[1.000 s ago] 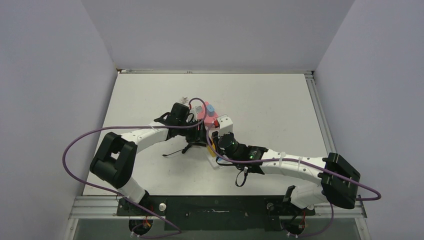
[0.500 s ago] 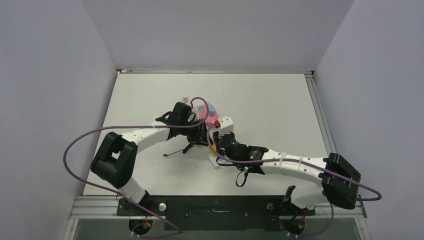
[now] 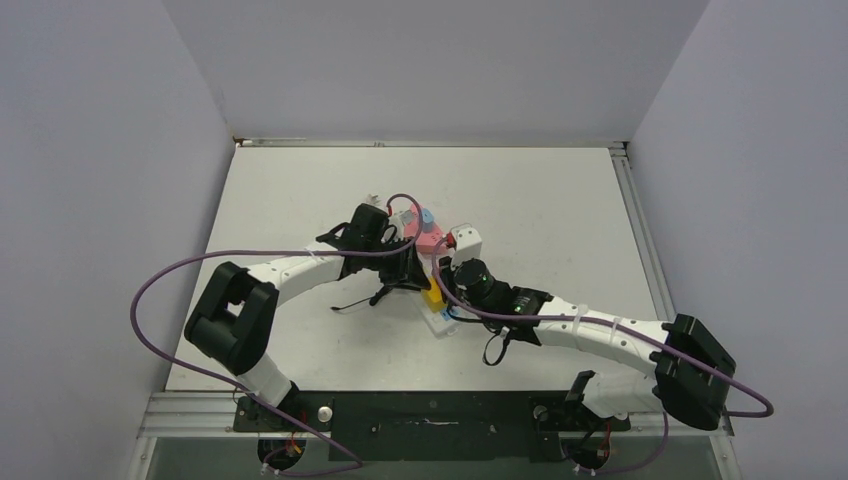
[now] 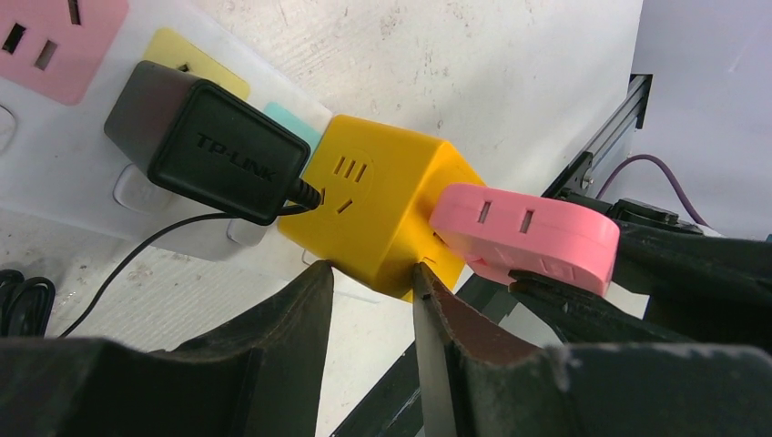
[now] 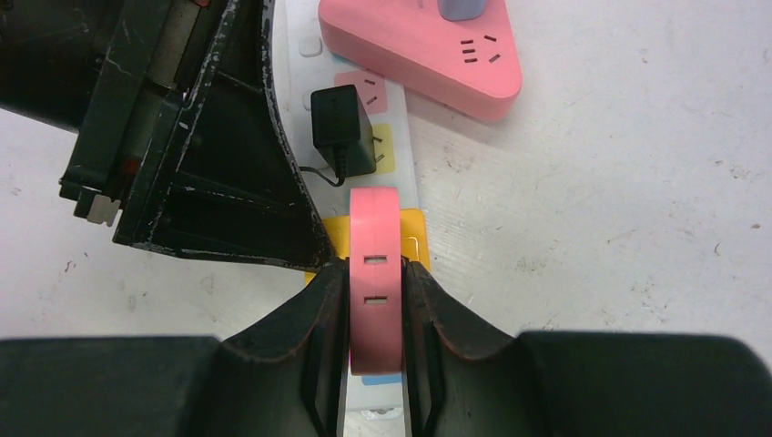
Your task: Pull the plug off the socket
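Observation:
The white socket strip lies on the table and also shows in the right wrist view and the top view. A yellow cube adapter sits on it. A flat pink plug rests against the cube's side. My right gripper is shut on the pink plug. My left gripper is part open at the cube's lower corner. In the top view both grippers meet over the strip, left and right.
A black TP-LINK adapter with a thin black cord is plugged in beside the cube. A pink triangular adapter with a blue plug on it lies at the strip's far end. Purple cables loop over both arms.
My right wrist has swung to the right and slightly back, uncovering the yellow cube in the top view. The left arm has shifted a little to the right.

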Controlling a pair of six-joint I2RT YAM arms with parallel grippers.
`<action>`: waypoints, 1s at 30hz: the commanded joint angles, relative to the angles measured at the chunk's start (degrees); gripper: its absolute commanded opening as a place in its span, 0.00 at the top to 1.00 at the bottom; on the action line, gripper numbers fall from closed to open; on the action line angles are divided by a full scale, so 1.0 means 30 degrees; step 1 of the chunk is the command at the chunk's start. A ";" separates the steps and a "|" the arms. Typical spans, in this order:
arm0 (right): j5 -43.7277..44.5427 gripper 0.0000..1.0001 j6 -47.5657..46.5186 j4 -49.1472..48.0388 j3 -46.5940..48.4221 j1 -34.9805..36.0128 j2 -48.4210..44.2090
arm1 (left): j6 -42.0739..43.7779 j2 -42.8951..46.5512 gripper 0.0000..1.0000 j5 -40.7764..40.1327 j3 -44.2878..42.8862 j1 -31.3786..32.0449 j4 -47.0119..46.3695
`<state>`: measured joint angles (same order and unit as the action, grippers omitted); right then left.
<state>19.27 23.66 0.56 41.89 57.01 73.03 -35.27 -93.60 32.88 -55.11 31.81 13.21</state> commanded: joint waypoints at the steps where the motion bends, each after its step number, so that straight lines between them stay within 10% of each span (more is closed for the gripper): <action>1: -0.0496 0.95 -0.0089 -0.0038 -0.0549 -0.1489 -0.0951 | 0.1207 -0.0929 0.67 -0.1967 0.0256 0.0293 0.1743; 30: 0.3052 0.95 -0.1448 -0.0328 0.0380 0.1740 -0.0259 | 0.1303 -0.1285 0.72 -0.2170 0.0107 0.0528 0.1987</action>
<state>26.20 19.09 0.19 41.15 62.02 72.93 -35.14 -94.26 33.58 -55.68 32.80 13.28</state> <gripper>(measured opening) 0.219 0.292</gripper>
